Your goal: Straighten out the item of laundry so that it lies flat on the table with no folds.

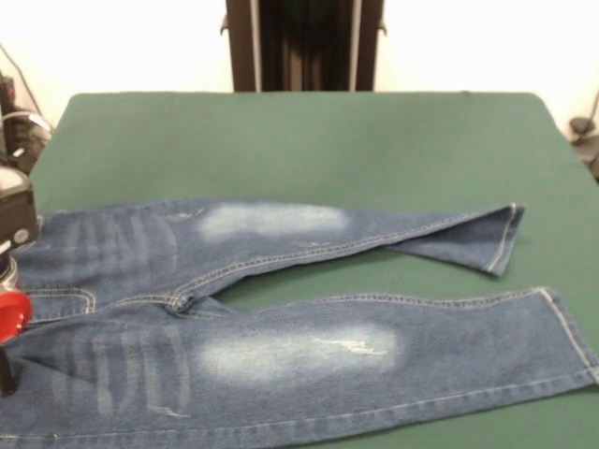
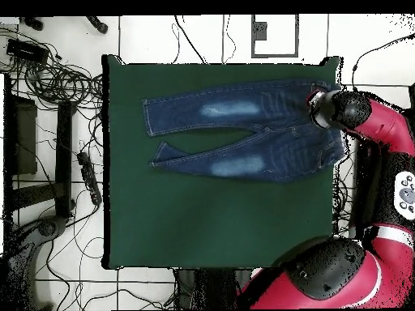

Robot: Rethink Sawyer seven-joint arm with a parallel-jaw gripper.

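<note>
The blue jeans [image 1: 281, 309] lie spread out on the green table [image 1: 299, 140], waistband at the left and legs running right in the front view. The near leg lies flat to its hem. The far leg narrows toward its cuff [image 1: 496, 238], where the cloth is folded over. From overhead the jeans [image 2: 243, 134] lie along the table's [image 2: 211, 219] top part, with the folded cuff [image 2: 158, 158] at the left. My gripper [image 2: 318, 109] hangs over the waistband at the table's right edge. In the front view the gripper [image 1: 9, 318] shows only partly at the left edge. Its state is hidden.
My red arm [image 2: 381, 138] reaches up along the table's right side in the overhead view. Cables and black equipment [image 2: 49, 121] lie on the floor left of the table, with a power strip [image 2: 89, 174] close to its edge. A black column [image 1: 304, 42] stands behind the table.
</note>
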